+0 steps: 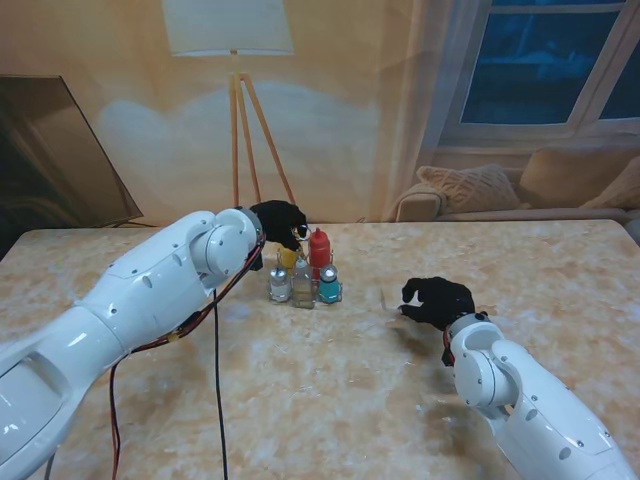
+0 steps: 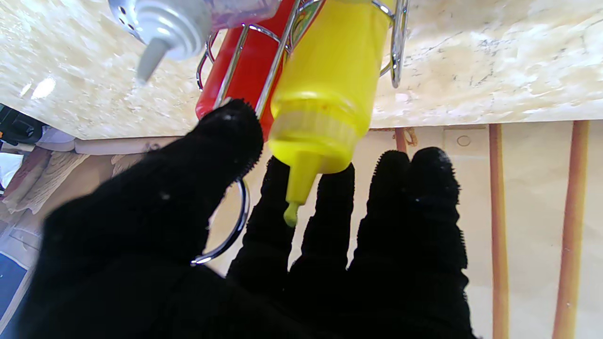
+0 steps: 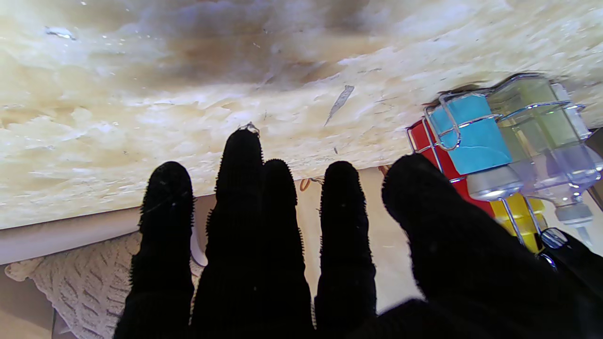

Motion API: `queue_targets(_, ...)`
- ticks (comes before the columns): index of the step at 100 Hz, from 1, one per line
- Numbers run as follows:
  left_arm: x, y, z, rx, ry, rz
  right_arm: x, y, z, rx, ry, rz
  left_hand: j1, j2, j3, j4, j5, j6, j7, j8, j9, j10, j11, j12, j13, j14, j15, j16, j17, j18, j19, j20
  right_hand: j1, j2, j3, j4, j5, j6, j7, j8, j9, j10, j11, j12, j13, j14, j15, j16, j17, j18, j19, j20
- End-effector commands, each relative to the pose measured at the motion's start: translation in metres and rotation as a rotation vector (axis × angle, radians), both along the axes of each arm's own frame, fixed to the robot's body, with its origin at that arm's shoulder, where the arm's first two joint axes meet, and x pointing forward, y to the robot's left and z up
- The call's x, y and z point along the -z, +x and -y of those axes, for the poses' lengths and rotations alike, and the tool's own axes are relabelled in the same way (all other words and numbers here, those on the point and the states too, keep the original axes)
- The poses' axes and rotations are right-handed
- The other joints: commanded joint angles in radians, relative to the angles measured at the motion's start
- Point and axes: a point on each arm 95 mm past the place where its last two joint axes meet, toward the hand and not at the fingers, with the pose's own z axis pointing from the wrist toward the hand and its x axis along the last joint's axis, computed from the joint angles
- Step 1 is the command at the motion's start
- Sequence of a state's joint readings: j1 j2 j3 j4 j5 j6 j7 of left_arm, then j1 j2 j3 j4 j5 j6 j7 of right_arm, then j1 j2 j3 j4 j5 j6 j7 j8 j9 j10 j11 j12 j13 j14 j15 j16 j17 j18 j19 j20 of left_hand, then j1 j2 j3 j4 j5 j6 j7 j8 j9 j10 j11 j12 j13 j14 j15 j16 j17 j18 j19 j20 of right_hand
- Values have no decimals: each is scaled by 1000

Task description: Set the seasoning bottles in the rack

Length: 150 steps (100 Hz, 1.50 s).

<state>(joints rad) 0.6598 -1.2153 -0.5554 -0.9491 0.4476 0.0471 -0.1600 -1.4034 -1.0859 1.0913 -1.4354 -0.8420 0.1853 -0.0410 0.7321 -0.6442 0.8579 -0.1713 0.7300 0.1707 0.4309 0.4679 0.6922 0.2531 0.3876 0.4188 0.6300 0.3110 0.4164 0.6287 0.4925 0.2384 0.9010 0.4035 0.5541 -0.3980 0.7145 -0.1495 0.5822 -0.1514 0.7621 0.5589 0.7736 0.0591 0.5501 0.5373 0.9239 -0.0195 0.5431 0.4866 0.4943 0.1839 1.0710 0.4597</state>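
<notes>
**Here, five bottles stand in a wire rack under the left hand**

The marble-patterned table (image 1: 300,400) fills most of the stand's view. Two white arms rise from that view's bottom corners, each ending in a black-gloved hand.

The wire rack (image 1: 305,285) stands around the middle of the table, closer to its far edge than to its near edge. It holds five bottles, one of each kind, and all stand upright. There is one yellow squeeze bottle (image 2: 330,80) and one red squeeze bottle (image 1: 319,247) on the rack's far side. There is one silver-capped shaker (image 1: 280,285), one clear bottle (image 1: 302,283) and one teal shaker (image 1: 329,285) on its near side.

The left hand (image 1: 280,223) hangs just over the rack's far left corner. Its fingers (image 2: 405,212) are spread and grip nothing. In the left wrist view the yellow bottle's nozzle points at the fingers, very close to them; whether it touches them cannot be told. In that view the thumb overlaps the red bottle and the rack's wire.

The right hand (image 1: 437,300) hovers palm down above the table, to the right of the rack and well apart from it, toward the table's right edge. Its fingers (image 3: 245,197) are spread and hold nothing.
</notes>
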Motion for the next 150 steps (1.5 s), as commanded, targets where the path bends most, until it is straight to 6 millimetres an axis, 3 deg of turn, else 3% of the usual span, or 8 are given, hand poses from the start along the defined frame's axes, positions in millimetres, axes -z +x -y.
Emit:
queue_targets(1, -2, -1, 2, 8, -5, 3, 4, -4, -4, -11, 2, -19, -24, 18, 39, 18, -9, 10, -22, -3, -38, 16, -13, -14, -21, 38, -18, -27, -31, 0, -3, -3, 15, -33, 14, -34, -1, -23, 13, -8, 18, -9, 13, -4, 14, -10, 15, 22, 2, -1, 20, -2)
queue_targets(8, -2, -1, 2, 7, -7, 8, 4, -4, -4, -11, 1, -19, -25, 21, 39, 18, -9, 9, -29, -4, -41, 15, -17, -17, -25, 24, -22, -33, -46, 6, -6, -6, 13, -33, 16, -35, 0, -23, 12, -8, 19, -10, 13, -4, 15, -11, 15, 22, 2, -1, 19, -2)
queue_targets(21, -3, -1, 1, 8, -11, 17, 4, -4, -3, -10, 2, -18, -33, 33, 33, 18, -20, 10, -46, -8, -58, 20, -29, -26, -45, 44, -35, -44, -72, 14, -12, -9, 13, -33, 17, -35, 0, -23, 13, -8, 19, -10, 14, -4, 14, -9, 15, 22, 2, -1, 20, -2)
queue_targets(46, -18, -9, -9, 13, -31, 67, 3, -4, -3, -10, 8, -15, -37, 60, 13, 19, -40, 7, -82, -18, -80, 25, -48, -39, -63, 41, -42, -55, -103, 24, -20, -8, 10, -25, 11, -35, 0, -23, 12, -8, 18, -9, 13, -4, 12, -8, 15, 22, -1, 1, 19, -1)
queue_targets(83, -39, -36, -59, -27, -110, 246, 3, -6, -1, -8, 13, -2, 7, 213, -131, 45, -67, 18, -126, -16, -99, 35, -60, -36, -94, 55, -46, -48, -164, 49, -12, 16, 12, -21, 5, -33, 2, -22, 12, -8, 19, -6, 11, -4, 10, -5, 13, 22, -3, 2, 19, -1)
queue_targets(116, -14, -77, -110, -78, -164, 353, -3, -14, -4, -18, 20, 6, 48, 303, -248, 64, -53, 46, -150, -13, -80, 49, -61, -25, -89, 70, -39, -38, -174, 65, -4, 26, 11, -17, -1, -32, 3, -20, 9, -9, 21, -6, 8, -5, 8, -2, 8, 20, -6, 5, 16, -2)
queue_targets(150, 22, -118, -135, -137, -225, 425, -6, -21, -7, -38, 36, 21, 75, 341, -295, 73, -41, 66, -168, -10, -69, 56, -57, -16, -90, 78, -33, -29, -185, 73, 4, 33, 15, -6, -15, -30, 10, -21, 12, -11, 30, -12, 4, -7, 10, -3, 4, 19, -8, 6, 13, -3)
